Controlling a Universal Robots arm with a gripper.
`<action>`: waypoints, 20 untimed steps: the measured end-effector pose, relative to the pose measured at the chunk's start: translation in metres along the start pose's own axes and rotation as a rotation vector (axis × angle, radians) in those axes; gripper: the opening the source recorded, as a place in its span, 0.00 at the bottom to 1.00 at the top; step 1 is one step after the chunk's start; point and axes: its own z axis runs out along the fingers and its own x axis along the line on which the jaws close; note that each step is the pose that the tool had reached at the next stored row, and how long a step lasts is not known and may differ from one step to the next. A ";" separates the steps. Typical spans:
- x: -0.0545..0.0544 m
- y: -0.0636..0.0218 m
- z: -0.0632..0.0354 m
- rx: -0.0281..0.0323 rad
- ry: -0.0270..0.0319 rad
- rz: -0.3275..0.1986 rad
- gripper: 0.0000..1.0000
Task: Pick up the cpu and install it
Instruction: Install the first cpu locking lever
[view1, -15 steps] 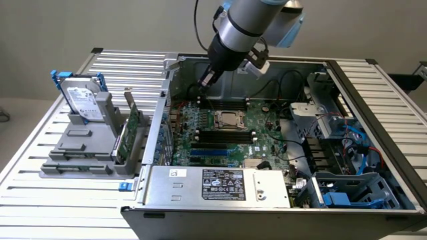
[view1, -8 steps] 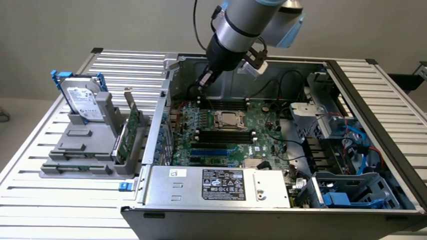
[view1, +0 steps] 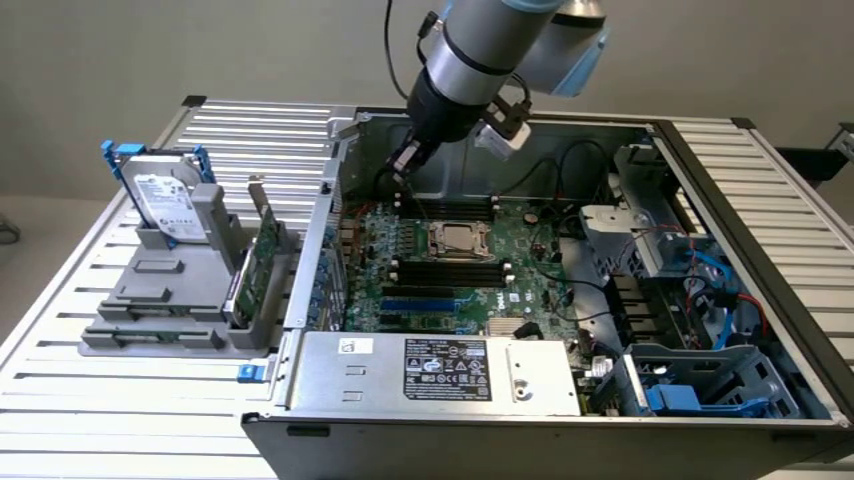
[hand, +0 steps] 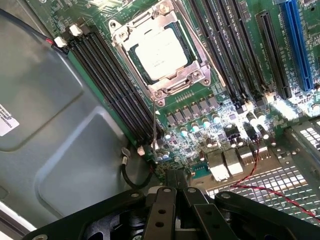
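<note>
Hand (hand: 174, 176), pressed together, points down into the case (view1: 534, 445), near the socketed cpu (hand: 161, 52).

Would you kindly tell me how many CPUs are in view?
1: the cpu lies in its socket on the motherboard. Others may be hidden behind other parts.

open-topped case (view1: 534, 445), clear drop to cpu (view1: 455, 240), memory slots (view1: 451, 270) flanking both sides, drive cage (view1: 627, 235) crowding exterior view's right
</note>
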 end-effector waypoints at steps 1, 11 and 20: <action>0.000 0.0000 -0.0001 -0.0005 0.0014 0.003 0.11; -0.002 -0.0014 0.0034 -0.0646 0.0549 0.215 0.11; -0.010 -0.0119 0.0078 -0.0895 0.0502 0.228 0.11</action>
